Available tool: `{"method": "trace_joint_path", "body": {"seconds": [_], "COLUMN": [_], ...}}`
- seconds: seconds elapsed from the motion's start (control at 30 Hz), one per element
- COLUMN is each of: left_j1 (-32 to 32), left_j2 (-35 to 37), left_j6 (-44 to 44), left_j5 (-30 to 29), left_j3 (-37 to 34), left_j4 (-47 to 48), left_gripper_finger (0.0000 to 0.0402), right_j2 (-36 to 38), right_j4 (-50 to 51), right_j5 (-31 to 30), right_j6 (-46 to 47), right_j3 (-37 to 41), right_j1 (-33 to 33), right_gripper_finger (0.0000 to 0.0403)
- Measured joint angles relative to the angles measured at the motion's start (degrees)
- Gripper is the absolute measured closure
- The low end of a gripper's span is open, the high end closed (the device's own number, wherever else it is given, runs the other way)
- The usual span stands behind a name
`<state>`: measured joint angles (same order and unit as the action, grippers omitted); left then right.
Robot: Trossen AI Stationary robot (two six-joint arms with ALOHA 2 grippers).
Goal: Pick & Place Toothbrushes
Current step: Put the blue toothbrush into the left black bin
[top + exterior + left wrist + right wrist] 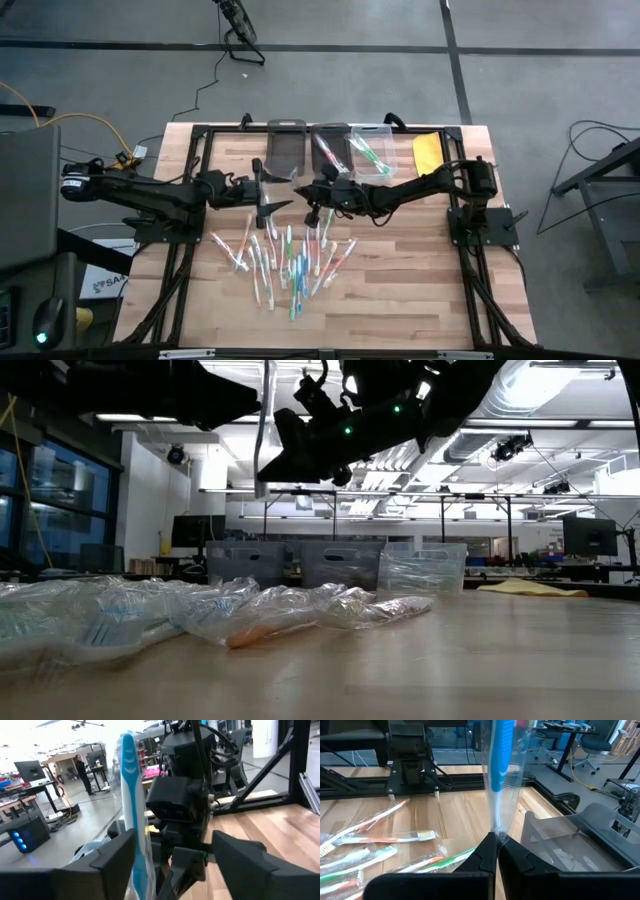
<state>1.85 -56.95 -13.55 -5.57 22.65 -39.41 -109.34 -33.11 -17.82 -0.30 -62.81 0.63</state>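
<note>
high view: both arms meet over the middle of the table [420,300], above the heap of wrapped toothbrushes [290,262]. starting on the left — my left gripper [268,200] has its fingers spread wide; in the left wrist view the blue toothbrush [131,795] stands upright against one finger [107,857], not pinched. i judge this a handover about to be made.

moving right, the right gripper [496,851] is shut tight on the lower end of that same blue toothbrush [501,755], wrapper and all, holding it upright in the air. low view shows it hanging clear of the pile.

further right, three bins [328,148] sit along the far edge, a yellow flat object [428,152] beside them.

risks as i see them: the pinch is on slick wrapper near one end, so the brush could swivel or slip out during the handover. it leans on my left finger — closing carelessly could knock it loose. a long, upright brush may also clip a bin wall and land outside.
</note>
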Motion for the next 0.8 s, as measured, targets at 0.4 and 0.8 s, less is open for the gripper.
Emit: {"method": "trace_joint_path", "body": {"seconds": [0.4,0.8], "left_j1": [0.02,0.02], "left_j2": [0.0,0.0], "left_j6": [2.44,5.02], "left_j5": [-4.9,2.02], "left_j3": [0.0,0.0], "left_j4": [0.0,-0.1], "left_gripper_finger": [0.0114,0.0276], "right_j2": [0.02,0.02], "right_j4": [-0.06,-0.04], "right_j5": [3.17,3.26], "right_j6": [-0.44,-0.53], "right_j3": [0.0,0.0], "right_j1": [-0.58,-0.47], "right_gripper_finger": [0.0399,0.0399]}}
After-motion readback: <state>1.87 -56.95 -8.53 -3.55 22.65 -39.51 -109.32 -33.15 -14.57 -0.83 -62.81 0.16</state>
